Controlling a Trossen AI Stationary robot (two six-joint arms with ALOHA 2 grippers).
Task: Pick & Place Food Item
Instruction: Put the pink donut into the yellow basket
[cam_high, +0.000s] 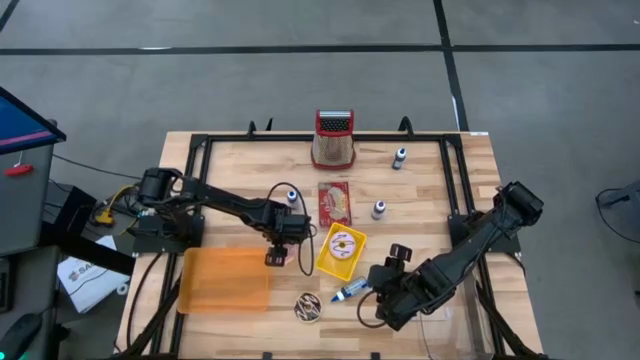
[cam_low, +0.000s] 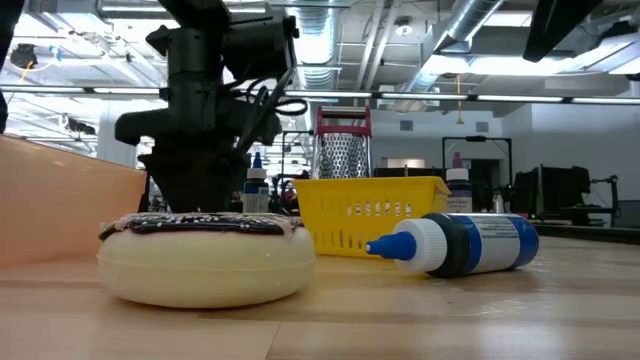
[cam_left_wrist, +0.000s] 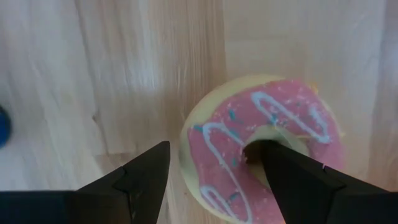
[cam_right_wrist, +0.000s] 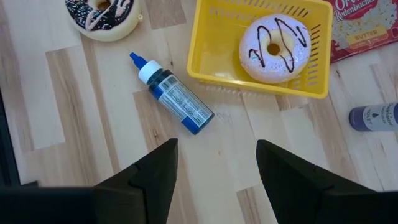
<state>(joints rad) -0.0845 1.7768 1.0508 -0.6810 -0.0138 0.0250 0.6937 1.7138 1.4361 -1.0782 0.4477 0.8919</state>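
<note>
The pink-iced doughnut (cam_left_wrist: 264, 146) lies flat on the bare wood, between the orange tray (cam_high: 225, 280) and the yellow basket (cam_high: 341, 250), and the left gripper (cam_left_wrist: 214, 171) hangs right over it. Its fingers are spread and hold nothing; in the left wrist view one finger sits over the doughnut's hole and the other over the table just outside the rim, so they straddle one side of the ring. That looks like a sound grip to me: come straight down, keep one finger through the hole, and close gently, since the thing looks soft and could squash or flip. I'd lift it level before swinging away, as the basket stands just beside it and already holds a white doughnut (cam_right_wrist: 275, 47).

The right gripper (cam_right_wrist: 216, 165) waits near the front edge, fingers apart and empty, above the blue bottle (cam_right_wrist: 172, 93) lying on its side. A chocolate doughnut (cam_low: 207, 256) sits near the front too, well apart from the work.
</note>
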